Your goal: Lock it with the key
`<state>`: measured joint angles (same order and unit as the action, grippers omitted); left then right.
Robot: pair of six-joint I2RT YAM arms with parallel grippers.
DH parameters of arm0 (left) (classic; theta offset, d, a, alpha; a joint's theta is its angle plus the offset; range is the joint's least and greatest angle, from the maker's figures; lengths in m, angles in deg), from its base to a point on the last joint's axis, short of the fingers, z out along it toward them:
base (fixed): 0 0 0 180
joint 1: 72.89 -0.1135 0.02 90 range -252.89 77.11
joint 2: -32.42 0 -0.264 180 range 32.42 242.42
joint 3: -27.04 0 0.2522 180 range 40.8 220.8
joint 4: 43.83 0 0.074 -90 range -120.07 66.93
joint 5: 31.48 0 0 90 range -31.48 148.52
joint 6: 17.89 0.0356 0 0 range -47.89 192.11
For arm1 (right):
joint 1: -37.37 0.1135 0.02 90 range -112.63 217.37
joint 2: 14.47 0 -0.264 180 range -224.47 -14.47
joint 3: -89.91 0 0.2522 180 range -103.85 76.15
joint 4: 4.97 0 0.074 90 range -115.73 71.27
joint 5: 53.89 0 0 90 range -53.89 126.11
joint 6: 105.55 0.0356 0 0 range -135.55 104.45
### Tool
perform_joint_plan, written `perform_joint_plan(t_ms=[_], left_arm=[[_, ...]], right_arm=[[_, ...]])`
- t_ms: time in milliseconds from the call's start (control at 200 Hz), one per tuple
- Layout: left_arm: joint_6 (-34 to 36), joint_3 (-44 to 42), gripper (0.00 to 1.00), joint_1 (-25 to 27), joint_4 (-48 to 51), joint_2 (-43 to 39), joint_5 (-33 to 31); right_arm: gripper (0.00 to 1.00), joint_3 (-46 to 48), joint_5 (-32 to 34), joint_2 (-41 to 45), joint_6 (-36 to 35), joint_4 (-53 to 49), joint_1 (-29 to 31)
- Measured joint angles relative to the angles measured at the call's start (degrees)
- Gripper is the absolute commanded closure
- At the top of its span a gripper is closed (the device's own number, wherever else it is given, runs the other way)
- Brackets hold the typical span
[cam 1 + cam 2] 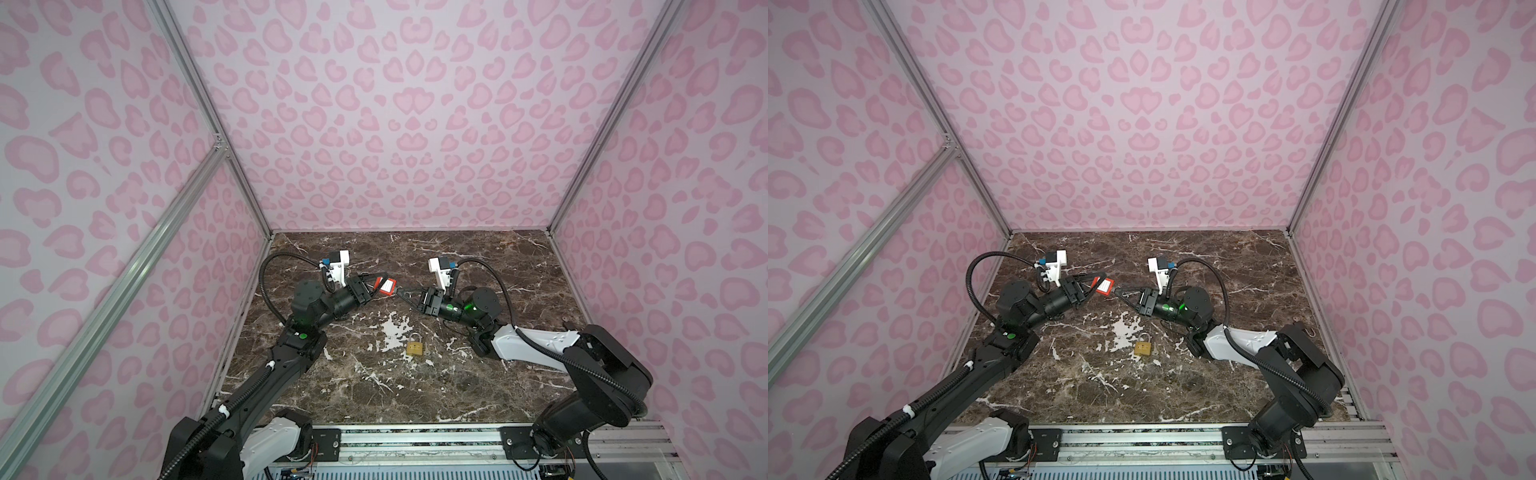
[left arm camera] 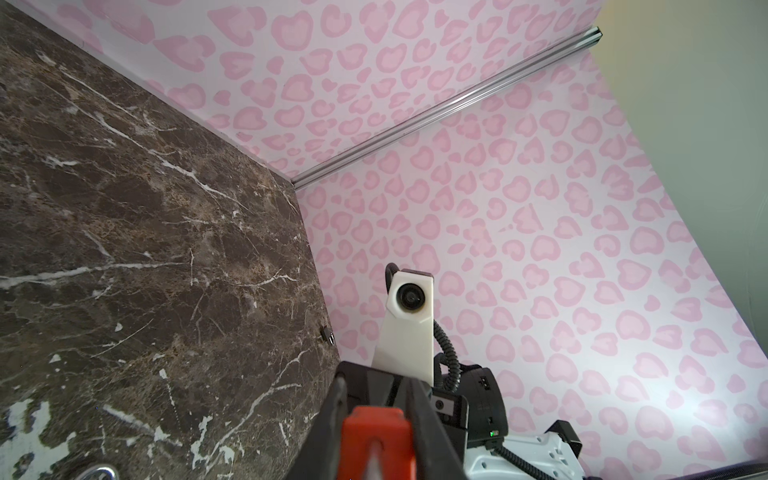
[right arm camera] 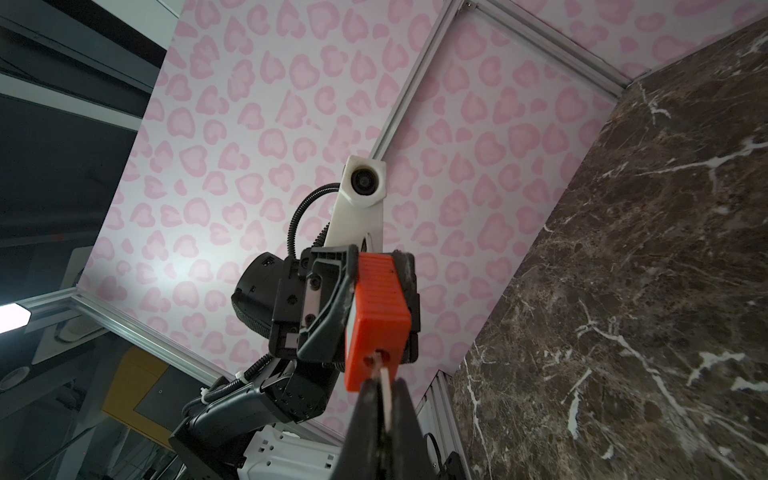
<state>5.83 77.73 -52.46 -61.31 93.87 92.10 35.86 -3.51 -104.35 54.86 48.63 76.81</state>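
The key's red tag (image 1: pixel 384 286) (image 1: pixel 1105 286) hangs in the air above the back middle of the marble table (image 1: pixel 478 374). My left gripper (image 1: pixel 380 283) (image 2: pixel 375 388) is shut on this tag (image 2: pixel 376 436) from the left. The key's thin metal blade (image 3: pixel 386 384) sticks out of the tag (image 3: pixel 378 316), and my right gripper (image 1: pixel 398 292) (image 1: pixel 1118 292) (image 3: pixel 384 388) is shut on it from the right. The brass padlock (image 1: pixel 414 347) (image 1: pixel 1143 347) lies flat on the table nearer the front, below both grippers, with its silver shackle pointing to the back.
Pink patterned walls (image 1: pixel 395 124) close in the table on three sides. A metal rail (image 1: pixel 415 440) with both arm bases runs along the front edge. A small hook-like piece (image 1: pixel 1309 330) sits by the right wall.
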Motion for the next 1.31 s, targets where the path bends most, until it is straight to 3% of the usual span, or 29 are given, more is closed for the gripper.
perform_joint_plan(t_ms=[355,490,910,1145,1305], left_arm=[[0.4,-0.3,0.96,-0.3,0.7,-0.3,0.8],[1.2,-0.3,0.96,-1.9,-0.2,-0.3,-6.1],[3.7,-0.4,0.97,-1.0,-0.2,2.3,-7.9],[7.7,-0.5,0.97,4.5,1.4,12.0,-7.8],[12.8,6.1,0.97,10.5,7.5,21.6,-6.7]], right_arm=[[1.00,2.5,-0.8,2.3,0.6,-0.9,-1.4],[1.00,4.1,0.8,3.9,0.4,-2.4,-3.5],[1.00,7.5,-0.4,10.0,-2.3,-10.6,-9.6],[1.00,8.5,1.3,16.6,-8.1,-22.7,-15.2],[1.00,9.4,3.2,21.1,-11.8,-31.8,-18.9]])
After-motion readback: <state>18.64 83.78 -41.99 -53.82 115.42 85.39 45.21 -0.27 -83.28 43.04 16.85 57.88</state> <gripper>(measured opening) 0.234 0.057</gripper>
